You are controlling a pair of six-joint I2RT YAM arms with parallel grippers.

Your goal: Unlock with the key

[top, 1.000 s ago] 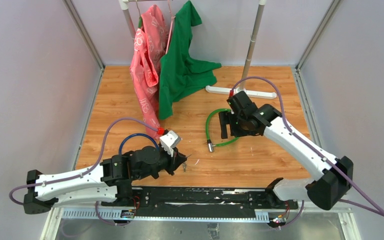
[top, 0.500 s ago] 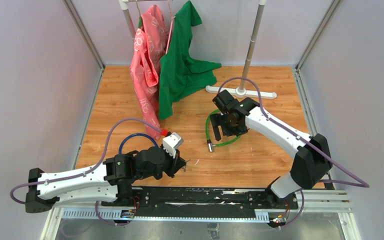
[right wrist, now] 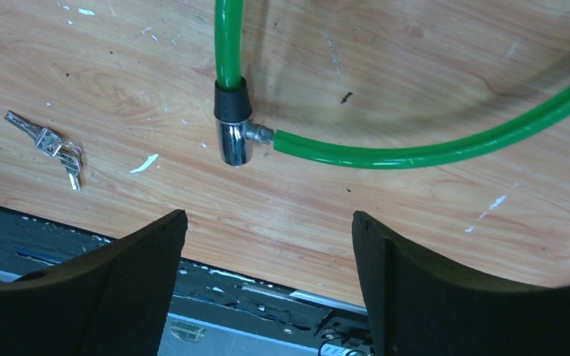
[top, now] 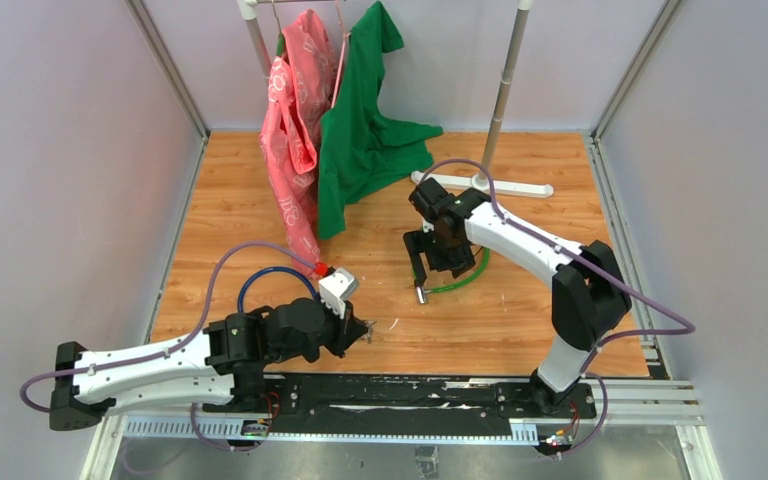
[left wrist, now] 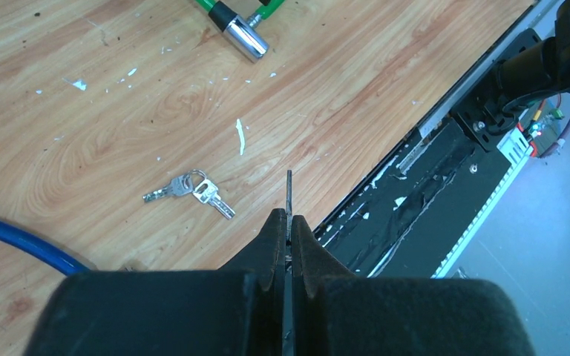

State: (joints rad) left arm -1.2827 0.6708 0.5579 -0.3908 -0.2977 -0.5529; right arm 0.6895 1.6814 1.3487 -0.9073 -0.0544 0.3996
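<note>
The green cable lock (top: 457, 283) lies on the wooden table with its silver cylinder (top: 420, 293) toward the front; the cylinder also shows in the right wrist view (right wrist: 231, 135) and the left wrist view (left wrist: 242, 38). My right gripper (right wrist: 267, 222) is open and empty, hovering over the lock (top: 438, 250). My left gripper (left wrist: 289, 219) is shut on a thin key blade (left wrist: 289, 189) that sticks out past its tips, near the front edge (top: 363, 328). A bunch of keys (left wrist: 190, 191) lies flat on the table beside it, also seen in the right wrist view (right wrist: 53, 145).
A blue cable (top: 265, 275) loops left of the left gripper. A red garment (top: 295, 120) and a green garment (top: 365, 120) hang from a rack at the back; the rack's white base (top: 480, 184) lies behind the right gripper. A black rail (top: 410, 385) runs along the front edge.
My right arm has swung left and now hovers over the green lock's cylinder end. My left gripper has drawn back slightly, still shut on the key.
</note>
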